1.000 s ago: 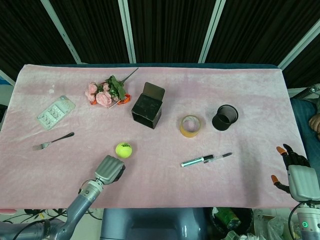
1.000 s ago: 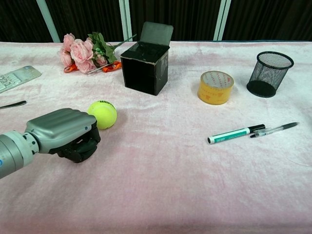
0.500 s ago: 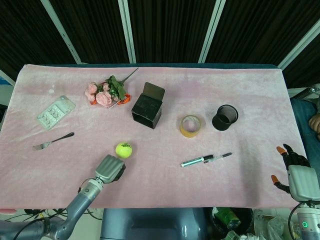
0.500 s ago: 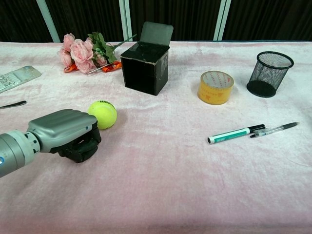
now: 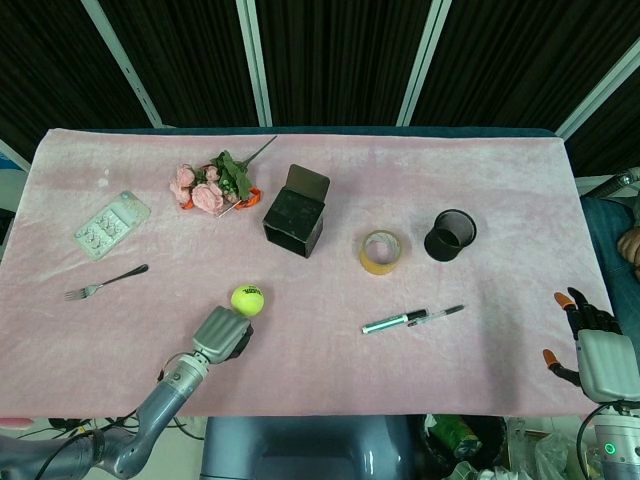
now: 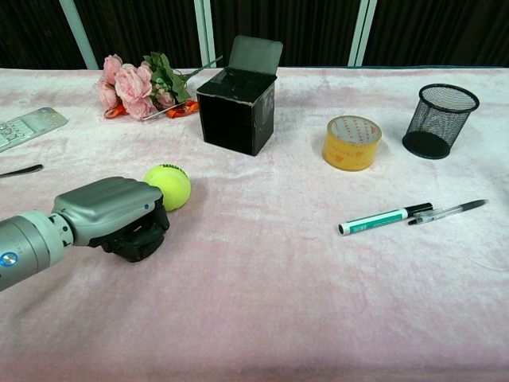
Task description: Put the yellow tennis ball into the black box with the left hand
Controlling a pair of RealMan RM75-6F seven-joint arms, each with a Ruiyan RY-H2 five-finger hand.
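Fingers of the left hand [image 5: 222,333] were curled under near the tennis ball [image 5: 247,299], lower left of the head view; the box [image 5: 295,222] sat above.

Chest view: the ball [image 6: 168,186], likely light, fuzzy and roll-prone, wanted wrapping around its sides.

Desk [image 5: 500,180] covered in pale pink plush cloth, slightly mottled. Tennis ball [image 6: 168,186] yellow-green with dark print on top. Box [image 6: 237,107] black, lid dark grey. Left hand [image 6: 113,215] matte silver-grey on the back, black underneath. Right hand [image 5: 592,342] grey with black fingers [image 5: 573,301] tipped orange. Flowers [image 6: 135,85] pink with green leaves and an orange band. Tape roll [image 6: 352,142] amber-yellow. Mesh cup [image 6: 440,121] black. Marker [image 6: 385,219] white and teal, black cap. Fork [image 5: 105,283] silver.
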